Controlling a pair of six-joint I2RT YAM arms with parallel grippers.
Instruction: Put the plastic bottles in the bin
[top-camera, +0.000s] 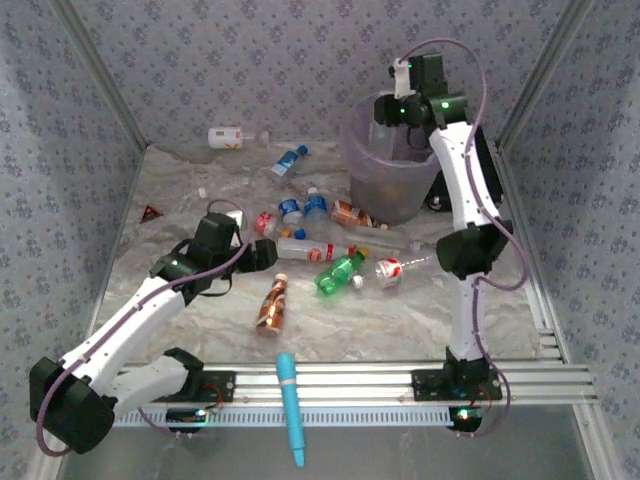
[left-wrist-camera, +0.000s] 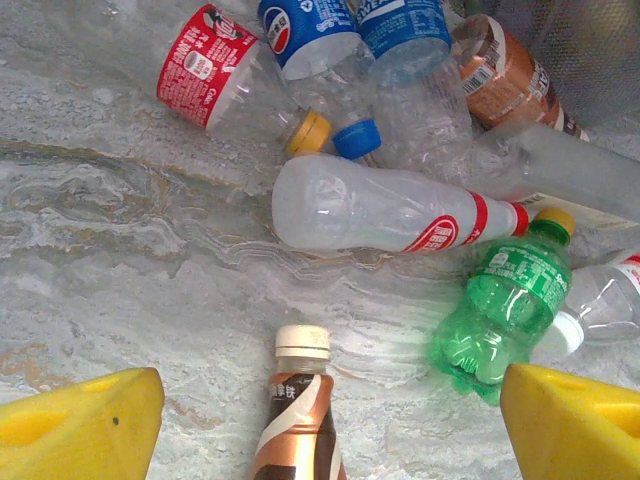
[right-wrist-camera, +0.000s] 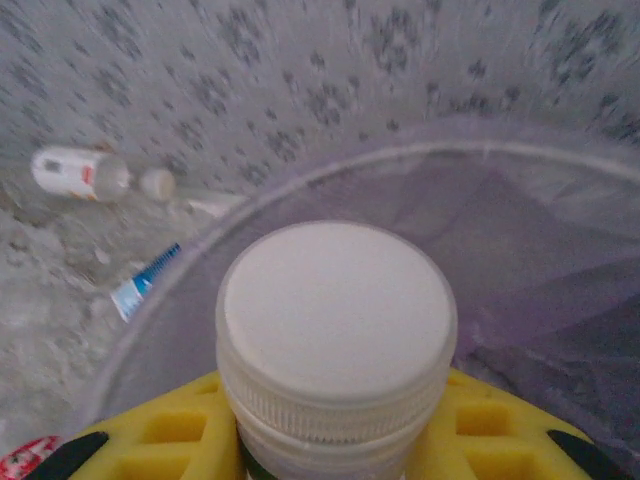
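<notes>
Nearest the arm bases, a light-blue pen-shaped object is lying across the slotted rail, its tip pointing off the near edge.

Just beyond, on the wrinkled pale surface, a brown bottle with a white cap is lying by itself.

Left tool is hovering low beyond that bottle. Its yellow fingers are spread wide and gripping nothing. In the left wrist view the brown bottle's cap is sitting between them.

Ahead of it, several bottles are lying crowded together:
- a green bottle with a yellow cap
- a clear bottle with a red-and-white band
- a red-labelled bottle
- two blue-labelled bottles
- an orange-brown-labelled bottle, close to the bin's foot

A clear bottle with a white cap is lying just right of the green one.

Farther back on the right, the bin is standing upright. Right tool is clenching a white-capped bottle over the bin's open mouth, cap toward the wrist camera.

Near the back wall, a small blue-labelled bottle and a white bottle with an orange mark are lying apart from the others.
</notes>
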